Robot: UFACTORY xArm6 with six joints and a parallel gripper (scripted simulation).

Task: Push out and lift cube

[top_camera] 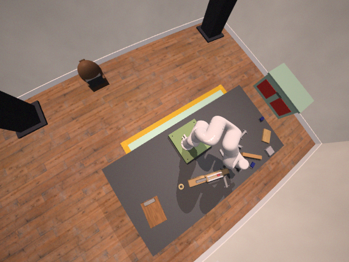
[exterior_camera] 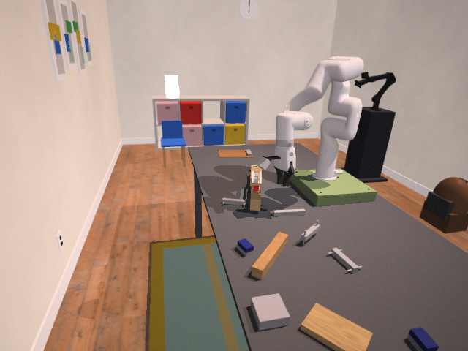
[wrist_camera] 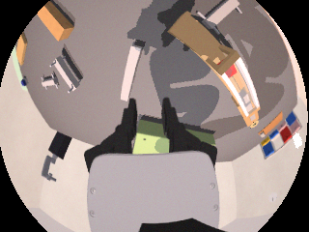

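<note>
The long wooden channel [top_camera: 204, 181] [exterior_camera: 255, 199] [wrist_camera: 205, 44] lies on the grey table [top_camera: 146, 180] [exterior_camera: 396, 241]. The small red cube [top_camera: 218, 175] [exterior_camera: 255, 188] [wrist_camera: 230, 72] sits inside it between the pale side walls. My gripper [exterior_camera: 284, 178] [wrist_camera: 149, 105] hovers off to the side of the channel, between it and the green robot base [top_camera: 176, 134] [exterior_camera: 340, 190]. Its dark fingers stand apart with nothing between them; only the green base shows through the gap. In the overhead view the white arm [top_camera: 229, 141] hides the gripper.
Grey bars [exterior_camera: 232, 201] [exterior_camera: 287, 212] [wrist_camera: 131, 72] lie beside the channel. Nearer lie two more grey bars [exterior_camera: 310, 232] [exterior_camera: 344, 260], a wooden block [exterior_camera: 269, 254], blue blocks [exterior_camera: 246, 245], a grey box [exterior_camera: 270, 310] and a plank [exterior_camera: 336, 332]. A tape ring [top_camera: 179, 185] and a clipboard [top_camera: 153, 211] lie further off.
</note>
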